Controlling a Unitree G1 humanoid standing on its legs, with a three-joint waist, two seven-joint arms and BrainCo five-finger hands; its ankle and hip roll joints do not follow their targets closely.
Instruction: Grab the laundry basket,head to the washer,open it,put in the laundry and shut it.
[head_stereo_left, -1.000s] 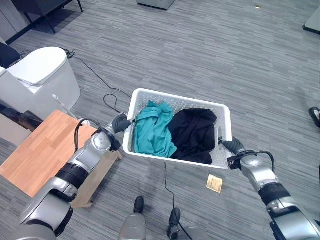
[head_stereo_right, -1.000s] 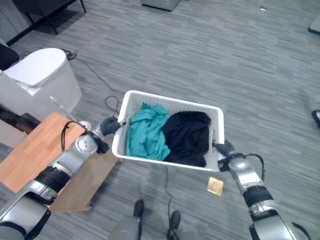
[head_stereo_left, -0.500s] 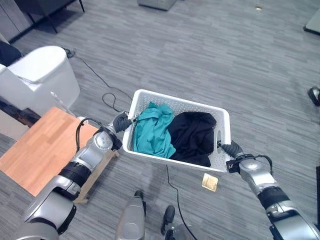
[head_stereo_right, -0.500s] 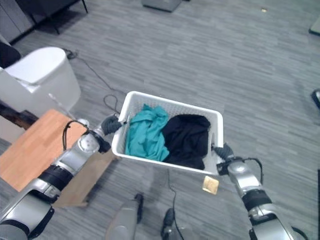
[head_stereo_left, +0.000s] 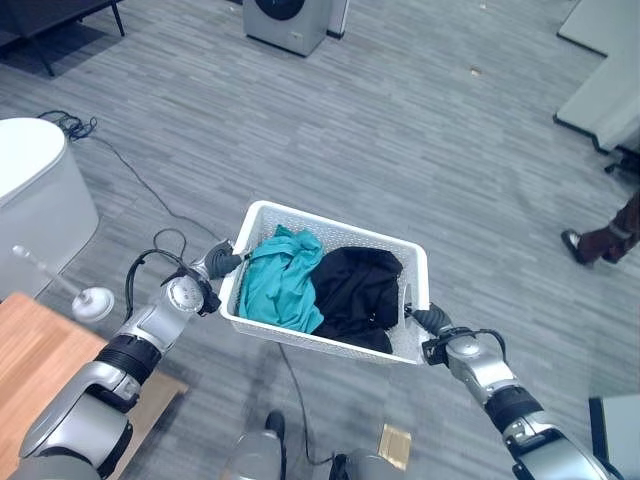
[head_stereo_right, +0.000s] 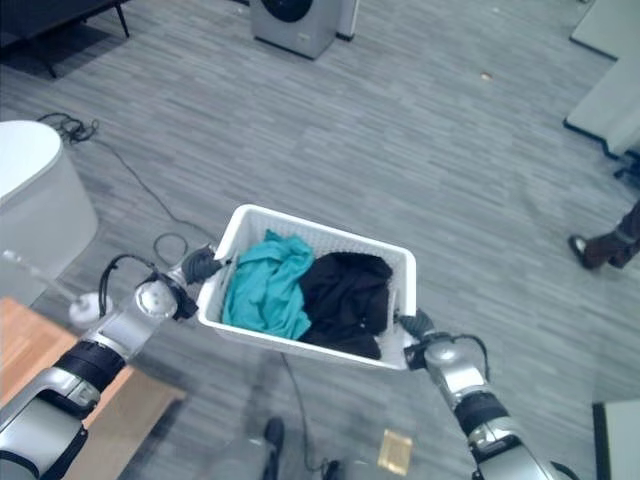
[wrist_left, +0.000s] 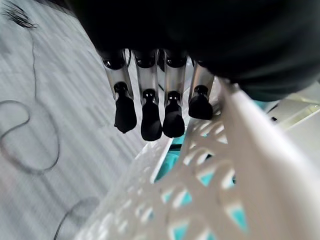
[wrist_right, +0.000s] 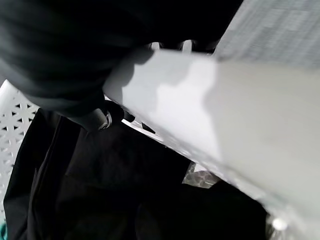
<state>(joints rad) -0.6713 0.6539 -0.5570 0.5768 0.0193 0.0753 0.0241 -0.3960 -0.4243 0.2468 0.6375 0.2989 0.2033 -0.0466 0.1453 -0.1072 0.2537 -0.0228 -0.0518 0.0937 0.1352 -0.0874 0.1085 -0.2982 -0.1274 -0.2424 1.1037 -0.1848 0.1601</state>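
Observation:
A white laundry basket (head_stereo_left: 340, 229) hangs above the grey floor, carried between my two hands. In it a teal garment (head_stereo_left: 274, 287) lies on the left and a black garment (head_stereo_left: 352, 291) on the right. My left hand (head_stereo_left: 221, 261) grips the basket's left end; the left wrist view has its fingers (wrist_left: 150, 120) hooked down beside the perforated wall (wrist_left: 200, 190). My right hand (head_stereo_left: 428, 321) holds the right end at the handle slot, and the rim (wrist_right: 200, 115) crosses it in the right wrist view. The washer (head_stereo_left: 289, 22) stands far ahead.
A white rounded appliance (head_stereo_left: 35, 195) and a wooden tabletop (head_stereo_left: 35, 365) lie to my left, with a cable (head_stereo_left: 135, 180) on the floor between. A person's leg and shoe (head_stereo_left: 598, 240) show at the right. A cardboard scrap (head_stereo_left: 393, 441) lies near my feet.
The camera has turned: the washer has come into view at the top, and the wooden table and white appliance have slid to the left. Both hands still carry the basket.

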